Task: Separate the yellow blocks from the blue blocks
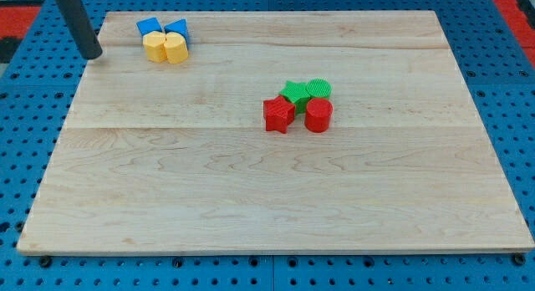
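Note:
Two yellow blocks sit at the board's top left: a rounded yellow block [155, 47] and a yellow block with a notch [175, 49], side by side and touching. Right behind them, toward the view's top, are two blue blocks: a flat blue block [149, 26] and a blue angular block [178, 28], touching the yellow ones. My tip [94, 55] is the lower end of the dark rod, just off the board's top left corner, to the left of the yellow blocks with a gap between.
A cluster near the board's middle holds a green star-like block [293, 93], a green round block [319, 89], a red star-like block [278, 114] and a red cylinder [318, 115]. The wooden board [251, 199] lies on a blue pegboard.

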Robot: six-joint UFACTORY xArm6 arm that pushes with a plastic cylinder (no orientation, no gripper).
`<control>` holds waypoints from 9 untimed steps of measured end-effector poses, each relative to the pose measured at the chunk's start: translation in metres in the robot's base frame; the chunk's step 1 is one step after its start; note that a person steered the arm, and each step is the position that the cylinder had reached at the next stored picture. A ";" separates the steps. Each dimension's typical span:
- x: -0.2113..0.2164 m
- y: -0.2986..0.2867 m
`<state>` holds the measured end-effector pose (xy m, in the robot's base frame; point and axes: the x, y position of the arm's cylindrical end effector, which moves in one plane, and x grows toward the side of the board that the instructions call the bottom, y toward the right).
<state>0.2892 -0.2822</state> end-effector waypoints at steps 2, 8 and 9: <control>0.008 0.079; 0.009 0.236; 0.019 0.221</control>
<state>0.3085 -0.0612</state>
